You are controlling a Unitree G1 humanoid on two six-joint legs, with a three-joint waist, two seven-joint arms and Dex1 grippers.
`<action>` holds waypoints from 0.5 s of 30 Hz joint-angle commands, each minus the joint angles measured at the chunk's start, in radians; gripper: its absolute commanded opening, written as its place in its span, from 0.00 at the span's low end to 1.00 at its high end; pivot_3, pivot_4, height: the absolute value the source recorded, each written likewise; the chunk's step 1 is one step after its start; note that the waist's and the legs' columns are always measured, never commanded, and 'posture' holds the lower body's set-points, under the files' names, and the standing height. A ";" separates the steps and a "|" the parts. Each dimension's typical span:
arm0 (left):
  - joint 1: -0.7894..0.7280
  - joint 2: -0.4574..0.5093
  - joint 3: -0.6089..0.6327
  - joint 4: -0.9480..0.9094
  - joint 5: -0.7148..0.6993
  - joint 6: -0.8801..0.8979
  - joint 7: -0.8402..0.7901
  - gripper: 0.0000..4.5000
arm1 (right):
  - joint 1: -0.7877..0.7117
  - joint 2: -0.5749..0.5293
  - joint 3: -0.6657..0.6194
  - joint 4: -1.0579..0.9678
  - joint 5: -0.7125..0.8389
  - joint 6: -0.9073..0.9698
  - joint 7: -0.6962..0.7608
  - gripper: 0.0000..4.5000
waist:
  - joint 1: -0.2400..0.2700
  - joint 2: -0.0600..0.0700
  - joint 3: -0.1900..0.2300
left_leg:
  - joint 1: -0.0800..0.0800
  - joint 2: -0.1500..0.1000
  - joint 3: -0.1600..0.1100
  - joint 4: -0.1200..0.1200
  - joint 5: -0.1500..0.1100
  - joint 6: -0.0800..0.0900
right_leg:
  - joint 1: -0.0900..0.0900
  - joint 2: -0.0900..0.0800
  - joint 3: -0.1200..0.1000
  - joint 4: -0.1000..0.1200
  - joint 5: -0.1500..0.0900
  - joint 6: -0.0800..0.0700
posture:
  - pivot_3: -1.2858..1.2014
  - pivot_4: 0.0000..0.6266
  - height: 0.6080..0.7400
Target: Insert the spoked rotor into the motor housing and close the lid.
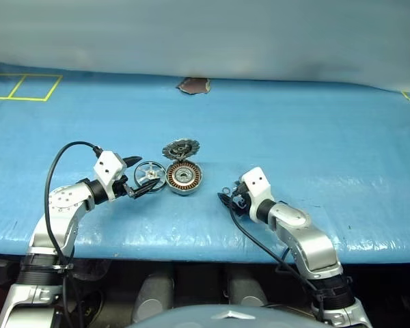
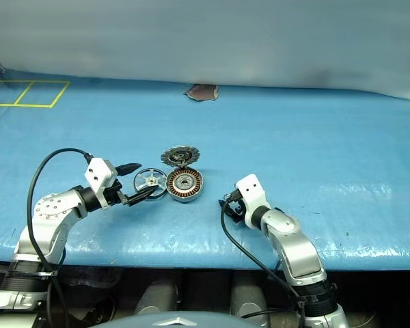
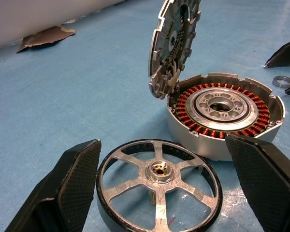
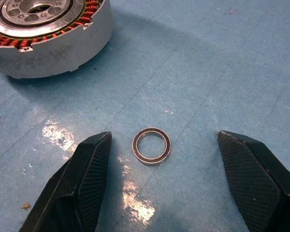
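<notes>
With the lid (image 3: 173, 46) upright, the wide-open, empty left gripper (image 3: 169, 183) straddled the spoked rotor (image 3: 159, 184) (pickup stage); next, it should close and lift toward the motor housing (image 3: 225, 114).

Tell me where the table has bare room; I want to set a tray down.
Bare: the blue table right of the motor housing, beyond the right gripper. Crowded: spoked rotor, housing, upright lid, small ring, left gripper.

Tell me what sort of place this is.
Probably a robot test bench in a lab: a table under blue sheeting with yellow tape squares, and a lone dismantled motor housing with its spoked rotor laid out as practice parts.
</notes>
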 commanded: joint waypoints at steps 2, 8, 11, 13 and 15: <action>-0.012 0.006 0.008 -0.009 0.006 -0.017 0.004 1.00 | 0.026 -0.019 0.012 0.024 -0.004 0.013 -0.011 0.54 | 0.001 0.000 -0.001 | 0.000 0.000 0.000 0.000 0.000 0.000 | 0.000 0.000 0.000 0.000 0.000 0.000 | 0.52 0.24 1.00; -0.008 0.005 0.008 -0.011 0.008 -0.018 0.007 1.00 | 0.031 -0.025 0.015 0.024 0.004 0.021 -0.016 0.36 | 0.000 -0.001 -0.001 | 0.001 0.000 0.000 0.000 0.000 0.000 | 0.001 0.000 0.000 0.000 0.000 0.000 | 0.52 0.24 1.00; -0.001 0.006 0.011 -0.013 0.008 -0.019 0.009 1.00 | 0.031 -0.027 0.016 0.027 0.006 0.021 -0.014 0.22 | 0.000 -0.001 -0.001 | 0.001 0.000 0.000 0.000 0.000 0.000 | 0.001 0.000 0.000 0.000 0.000 0.000 | 0.52 0.24 1.00; 0.002 0.007 0.014 -0.015 0.006 -0.018 0.010 1.00 | 0.027 -0.027 0.014 0.023 0.005 0.020 -0.017 0.16 | 0.000 -0.001 -0.002 | 0.002 0.000 0.000 0.000 0.000 0.000 | 0.002 0.000 0.000 0.000 0.000 0.000 | 0.52 0.24 1.00; 0.006 0.010 0.016 -0.017 0.004 -0.017 0.010 1.00 | 0.015 -0.026 0.007 0.009 0.005 0.018 -0.023 0.16 | 0.000 -0.001 -0.002 | 0.002 0.000 0.000 0.000 0.000 0.000 | 0.002 0.000 0.000 0.000 0.000 0.000 | 0.52 0.24 1.00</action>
